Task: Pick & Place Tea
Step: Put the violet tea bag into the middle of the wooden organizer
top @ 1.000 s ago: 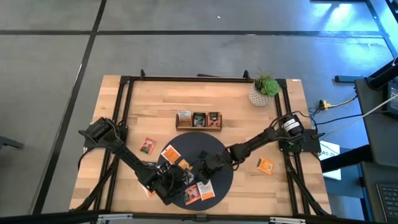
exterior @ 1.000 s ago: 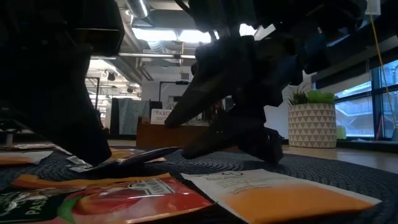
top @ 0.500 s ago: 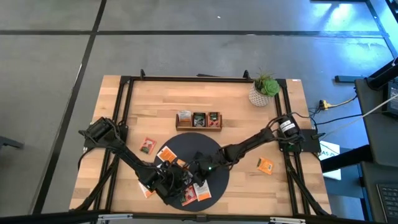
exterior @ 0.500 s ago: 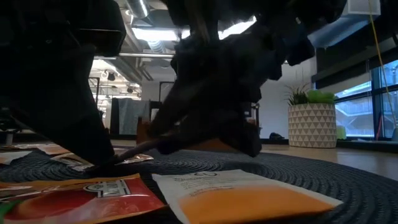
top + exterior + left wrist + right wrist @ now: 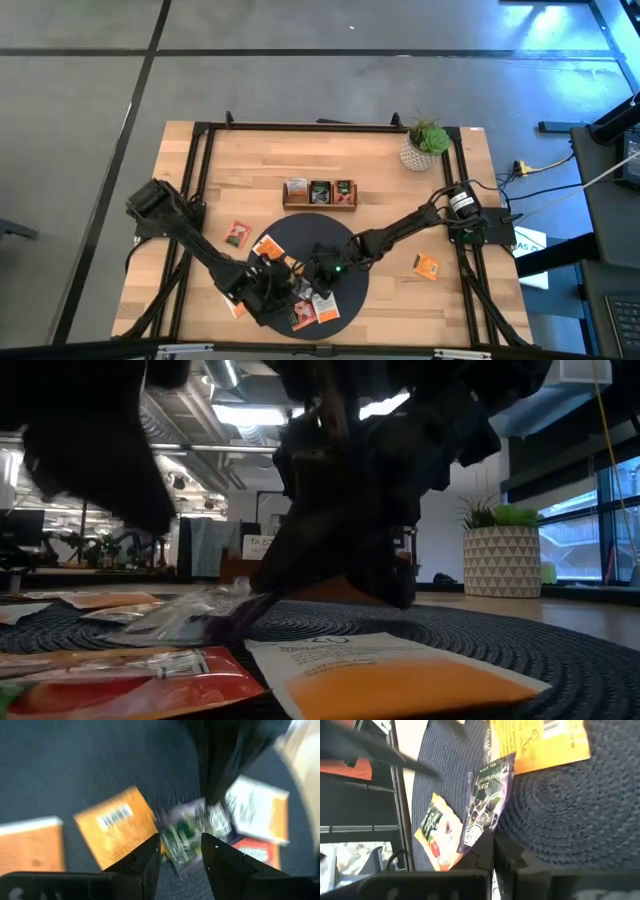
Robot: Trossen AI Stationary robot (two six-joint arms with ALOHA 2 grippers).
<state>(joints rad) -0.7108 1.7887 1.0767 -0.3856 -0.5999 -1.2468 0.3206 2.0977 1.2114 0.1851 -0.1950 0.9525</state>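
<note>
Changes logged:
- Left gripper (image 5: 268,290): lifted off the dark round mat (image 5: 345,240); in the low view its dark bulk now hangs clear above the sachets, where it had sat low on the mat.
- Right gripper (image 5: 318,275): closed its fingers over the past second.
- Purple sachet (image 5: 485,802): tipped up off the mat at the right gripper's closed fingers (image 5: 487,851) (previously flat).

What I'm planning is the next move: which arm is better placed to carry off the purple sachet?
Right, probably. The right pincer looks shut on an edge of the purple sachet, over the dark mat. The left pincer is open, with the sachet ahead of it, not held.
</note>
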